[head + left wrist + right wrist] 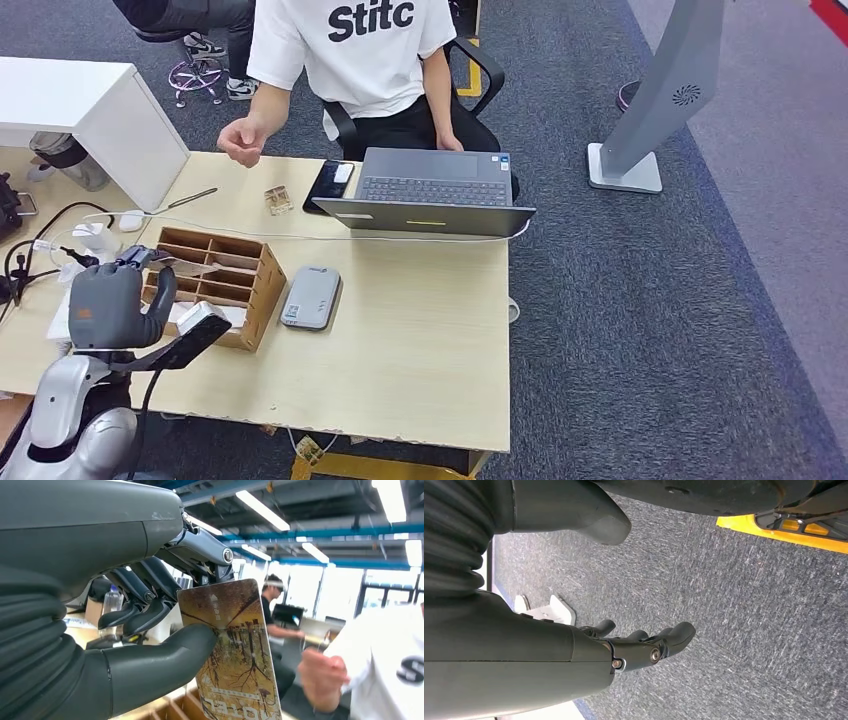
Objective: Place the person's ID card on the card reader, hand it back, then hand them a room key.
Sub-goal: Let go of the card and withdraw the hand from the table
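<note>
One room key (232,655) sits pinched between your left hand's (112,300) thumb and fingers above the wooden organizer (225,280) on the table (420,340), while your right hand (644,645) hangs empty, fingers apart.

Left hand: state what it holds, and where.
The left hand pinches a hotel key card by one upper corner, between thumb and fingers.
</note>
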`<state>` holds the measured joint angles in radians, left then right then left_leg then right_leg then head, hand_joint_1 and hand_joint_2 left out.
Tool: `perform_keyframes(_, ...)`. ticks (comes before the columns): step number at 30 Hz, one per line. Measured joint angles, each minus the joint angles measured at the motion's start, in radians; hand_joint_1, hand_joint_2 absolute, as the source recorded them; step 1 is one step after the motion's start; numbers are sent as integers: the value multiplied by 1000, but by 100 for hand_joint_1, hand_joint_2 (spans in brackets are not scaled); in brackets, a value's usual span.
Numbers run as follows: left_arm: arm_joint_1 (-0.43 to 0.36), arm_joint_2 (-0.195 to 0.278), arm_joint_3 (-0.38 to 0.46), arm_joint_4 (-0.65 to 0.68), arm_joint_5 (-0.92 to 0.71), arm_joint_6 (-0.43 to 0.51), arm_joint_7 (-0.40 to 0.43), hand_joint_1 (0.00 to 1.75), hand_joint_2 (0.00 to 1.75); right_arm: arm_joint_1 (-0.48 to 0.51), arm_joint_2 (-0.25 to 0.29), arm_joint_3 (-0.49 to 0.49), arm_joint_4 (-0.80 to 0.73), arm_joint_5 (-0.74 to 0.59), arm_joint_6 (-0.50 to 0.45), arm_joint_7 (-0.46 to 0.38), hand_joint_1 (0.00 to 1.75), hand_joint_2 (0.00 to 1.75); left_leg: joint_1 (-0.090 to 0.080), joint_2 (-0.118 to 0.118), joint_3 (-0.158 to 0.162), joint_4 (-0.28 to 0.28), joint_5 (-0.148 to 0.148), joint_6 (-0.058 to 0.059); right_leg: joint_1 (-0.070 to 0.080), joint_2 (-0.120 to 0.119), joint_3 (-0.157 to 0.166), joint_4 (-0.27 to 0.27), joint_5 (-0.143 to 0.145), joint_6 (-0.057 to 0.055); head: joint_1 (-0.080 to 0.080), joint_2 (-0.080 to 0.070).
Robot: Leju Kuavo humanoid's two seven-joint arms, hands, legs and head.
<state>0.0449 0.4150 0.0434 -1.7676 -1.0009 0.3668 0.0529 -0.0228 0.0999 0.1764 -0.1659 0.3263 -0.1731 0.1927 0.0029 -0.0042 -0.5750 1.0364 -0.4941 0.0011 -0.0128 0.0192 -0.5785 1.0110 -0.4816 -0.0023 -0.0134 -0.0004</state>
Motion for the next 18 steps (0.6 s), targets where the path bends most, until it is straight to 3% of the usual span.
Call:
perform_keyframes(4, 14, -19, 74, -52, 69, 12, -38, 175, 175, 0, 0, 0, 0, 9, 5, 15, 0, 175, 0, 0, 0, 0, 0, 0, 0, 0, 0, 0, 0, 0, 0, 0)
perform_keyframes(7, -19, -22, 125, -49, 72, -11, -38, 175, 175, 0, 0, 0, 0, 19, 11, 19, 0, 175, 0, -1, 0, 0, 0, 0, 0, -1, 0, 0, 0, 0, 0, 0)
perform_keyframes(18, -352, 53, 168, 265, -154, -21, 31, 175, 175, -9, 0, 0, 0, 66, 22, 20, 0, 175, 1, -2, 0, 0, 4, -3, 1, -2, 0, 1, 3, -3, 0, 0)
